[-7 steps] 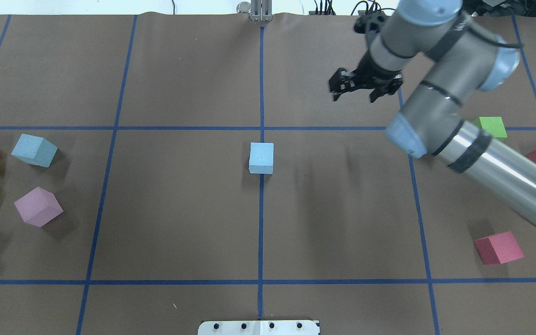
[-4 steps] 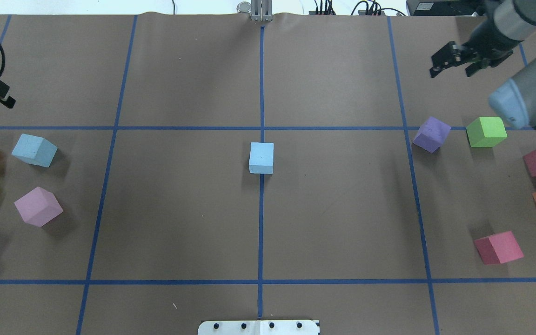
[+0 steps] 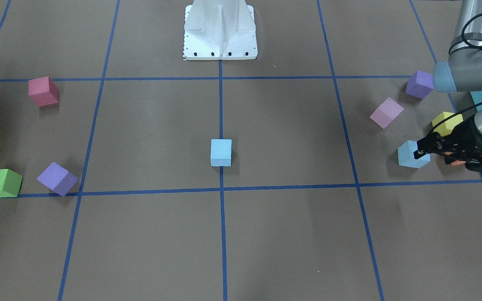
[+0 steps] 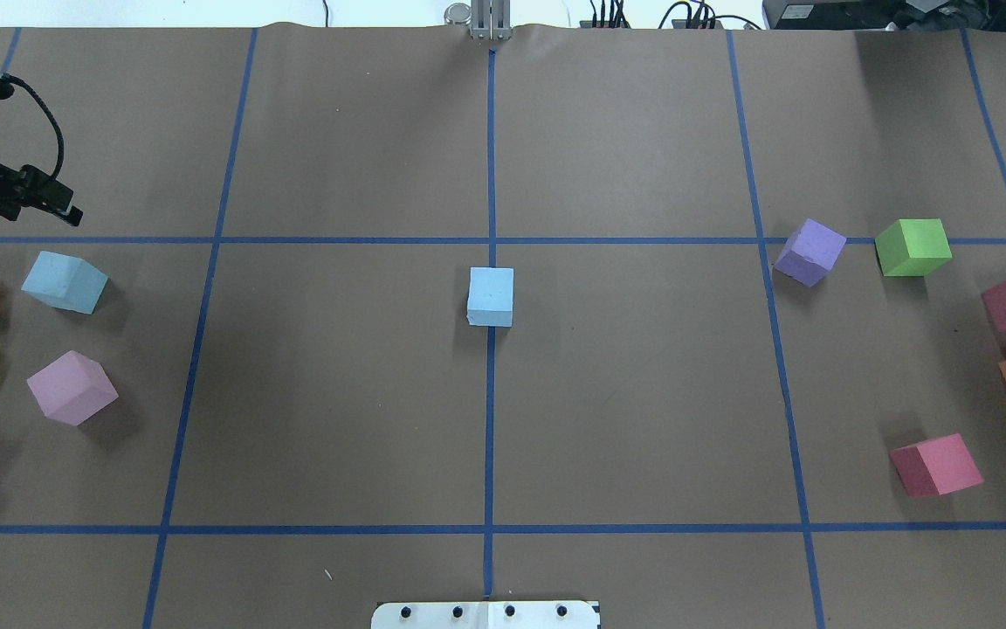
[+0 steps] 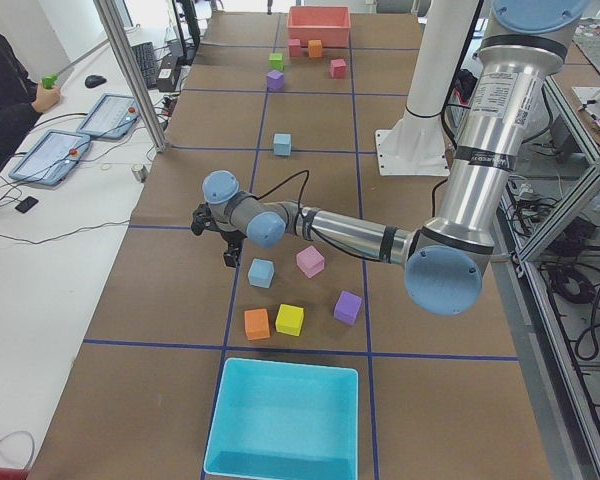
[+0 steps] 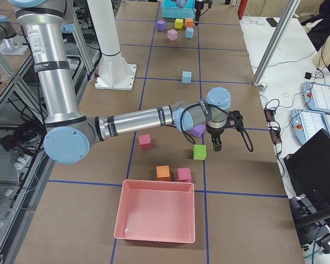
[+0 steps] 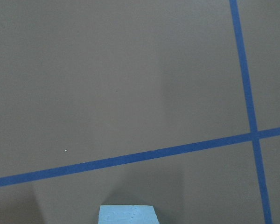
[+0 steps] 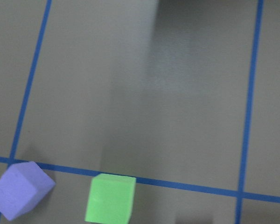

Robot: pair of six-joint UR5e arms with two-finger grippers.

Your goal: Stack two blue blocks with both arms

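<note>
Sky-blue foam marks both task cubes: the centre blue block sits on the counter's middle tape line, the second blue block lies just beside the left hand, whose fingers are apart and empty, and I cannot tell how far apart the right hand's fingers stand.

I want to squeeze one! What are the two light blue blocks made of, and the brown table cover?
The middle blue block and the left-side blue block look like foam: matte, faintly grainy faces, soft corners, no shine, though painted wood is possible. The brown cover looks like paper: dull, flat, wavy at its far edge.
</note>
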